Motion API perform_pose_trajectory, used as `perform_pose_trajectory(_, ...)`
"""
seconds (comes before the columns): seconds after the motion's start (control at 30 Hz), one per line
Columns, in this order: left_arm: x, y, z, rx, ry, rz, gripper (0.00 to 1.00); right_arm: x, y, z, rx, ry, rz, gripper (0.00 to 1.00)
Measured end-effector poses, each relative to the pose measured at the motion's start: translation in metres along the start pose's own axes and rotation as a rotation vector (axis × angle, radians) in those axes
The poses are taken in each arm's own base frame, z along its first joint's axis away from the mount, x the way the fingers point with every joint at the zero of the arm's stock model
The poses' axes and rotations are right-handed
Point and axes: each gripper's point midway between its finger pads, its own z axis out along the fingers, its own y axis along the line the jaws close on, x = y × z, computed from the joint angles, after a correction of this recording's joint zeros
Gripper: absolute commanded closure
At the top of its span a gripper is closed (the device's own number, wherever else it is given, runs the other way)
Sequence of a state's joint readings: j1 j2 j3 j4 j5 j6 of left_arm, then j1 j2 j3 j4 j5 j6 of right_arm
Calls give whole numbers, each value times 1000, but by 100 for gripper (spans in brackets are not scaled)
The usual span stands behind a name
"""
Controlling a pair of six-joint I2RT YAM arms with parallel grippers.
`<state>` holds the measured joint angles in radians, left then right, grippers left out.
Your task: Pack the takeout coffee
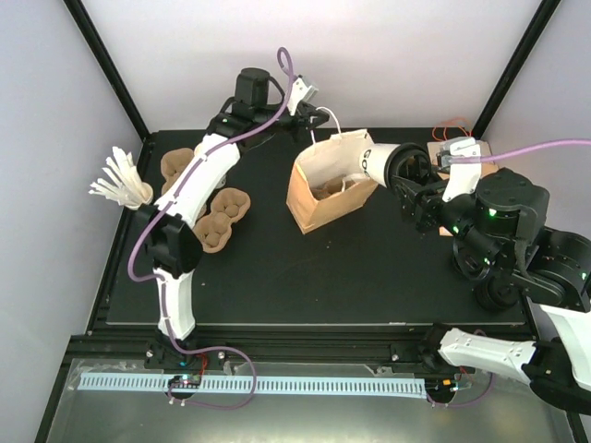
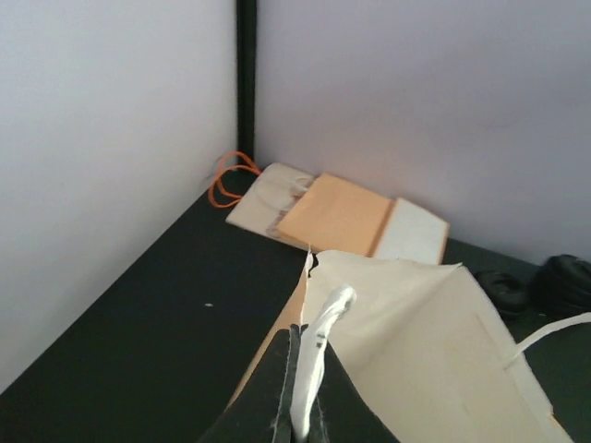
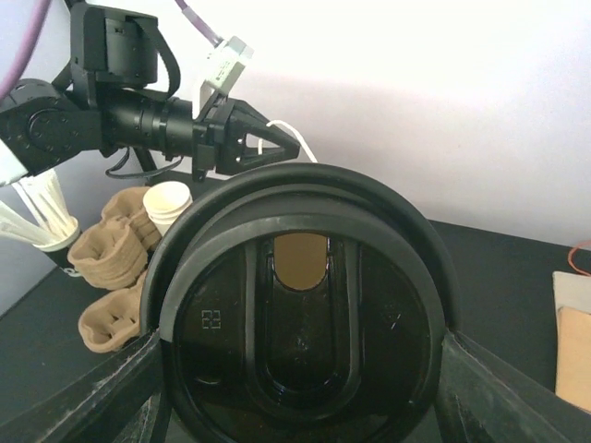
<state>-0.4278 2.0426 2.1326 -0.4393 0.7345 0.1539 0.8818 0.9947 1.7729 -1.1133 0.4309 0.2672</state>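
The left tool (image 2: 297,411) is pinched shut on the white handle (image 2: 325,318) of the bag (image 1: 314,203), seemingly to keep its mouth open, while the right tool (image 3: 300,392), closed on the cup (image 3: 300,305), holds it at that mouth, ready for lowering in.

1. A robotics lab is being shown.
2. The desk (image 1: 305,277) is being walled by white panels (image 1: 388,55), with black posts (image 1: 107,65) at its far corners.
3. Arm bases (image 1: 177,343) are being carried along its near edge.
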Motion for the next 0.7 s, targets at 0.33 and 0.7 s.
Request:
perform_pose_trajectory(0.33,-33,-91,-78,132,-88,4,99,-8,24,-5,-151,-47,13,50)
perform_pose_trajectory(0.7,91,-171,-112,227,-19,-194,98,103,71,68,-301,225,-101,57)
